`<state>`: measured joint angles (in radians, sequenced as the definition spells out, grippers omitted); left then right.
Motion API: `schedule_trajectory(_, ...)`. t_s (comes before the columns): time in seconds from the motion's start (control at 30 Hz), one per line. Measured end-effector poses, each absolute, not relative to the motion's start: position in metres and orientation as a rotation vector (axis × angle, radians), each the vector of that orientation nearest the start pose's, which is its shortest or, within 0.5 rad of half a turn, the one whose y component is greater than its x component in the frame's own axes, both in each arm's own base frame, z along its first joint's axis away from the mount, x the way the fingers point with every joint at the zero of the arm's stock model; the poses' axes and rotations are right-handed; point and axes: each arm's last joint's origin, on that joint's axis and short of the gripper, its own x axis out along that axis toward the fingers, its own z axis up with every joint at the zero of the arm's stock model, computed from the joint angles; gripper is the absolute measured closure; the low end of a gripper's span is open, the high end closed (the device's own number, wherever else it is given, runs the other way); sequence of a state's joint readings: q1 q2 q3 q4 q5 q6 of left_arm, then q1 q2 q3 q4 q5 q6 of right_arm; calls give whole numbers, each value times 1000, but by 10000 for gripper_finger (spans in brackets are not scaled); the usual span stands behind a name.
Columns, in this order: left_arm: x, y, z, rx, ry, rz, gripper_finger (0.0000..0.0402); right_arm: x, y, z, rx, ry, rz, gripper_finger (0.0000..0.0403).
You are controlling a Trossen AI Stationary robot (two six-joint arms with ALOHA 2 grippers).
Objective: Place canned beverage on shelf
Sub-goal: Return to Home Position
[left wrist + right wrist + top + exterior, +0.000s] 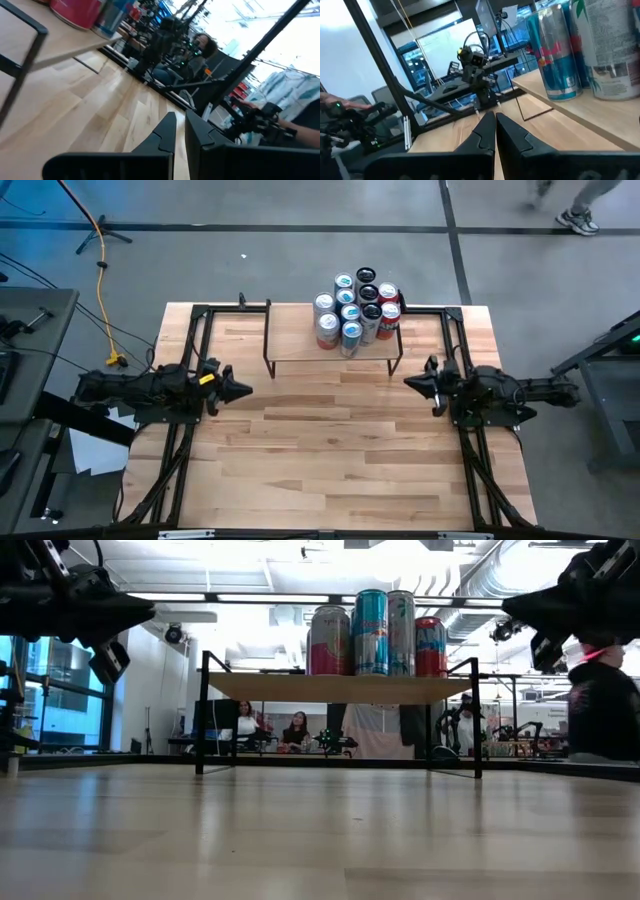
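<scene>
Grey concrete floor (300, 240) surrounds the pale wooden plank surface (330, 450). A yellow cable (102, 280) trails across it toward 10 o'clock.

At 12 o'clock on the surface stands the low shelf (295, 330), a light wood plank top on thin black metal legs. It carries a tight cluster of upright aluminium drink cans (352, 305), all on its half toward 1 o'clock. From above I count roughly ten or eleven tops; the exact number I cannot tell.

From surface height four cans show in a row: a pink-and-white can (329, 640), a blue can (370, 632), a white-and-green can (401, 632) and a red can (431, 646).

The left claw (243, 389) hangs at 9 o'clock and the right claw (408, 383) at 3 o'clock. Both have their fingers together, holding nothing, well apart from the shelf.

Two seated people (270, 726) show in the room behind.
</scene>
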<state>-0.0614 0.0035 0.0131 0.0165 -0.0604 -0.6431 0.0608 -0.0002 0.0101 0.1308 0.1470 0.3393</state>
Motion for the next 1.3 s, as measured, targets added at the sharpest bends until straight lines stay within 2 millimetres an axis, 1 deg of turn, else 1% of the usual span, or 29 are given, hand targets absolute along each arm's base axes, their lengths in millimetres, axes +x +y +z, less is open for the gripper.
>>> schedule_trajectory(0.3,96,-11,169,-645,7,-94,401,96,2,176,350,-121,-68,402)
schedule_trajectory(0.67,96,-11,169,-645,9,-94,401,97,2,173,346,-81,-75,402)
schedule_trajectory(0.83,97,-8,169,-645,-11,-61,401,97,2,170,343,-57,-79,402)
schedule_trajectory(0.87,97,-9,169,-618,-5,-57,401,97,2,170,343,-57,-79,402)
schedule_trajectory(0.9,97,-9,169,-548,-6,-61,401,97,2,170,343,-57,-79,402)
schedule_trajectory(1.03,96,-11,168,-169,-6,-115,401,97,2,170,343,-57,-79,402)
schedule_trajectory(1.1,96,-11,168,-34,-15,-111,401,97,2,170,343,-57,-79,402)
schedule_trajectory(1.17,97,-11,168,12,-16,-105,400,97,2,170,343,-57,-79,402)
schedule_trajectory(1.3,97,-9,168,-55,-14,-87,399,97,2,170,344,-57,-79,402)
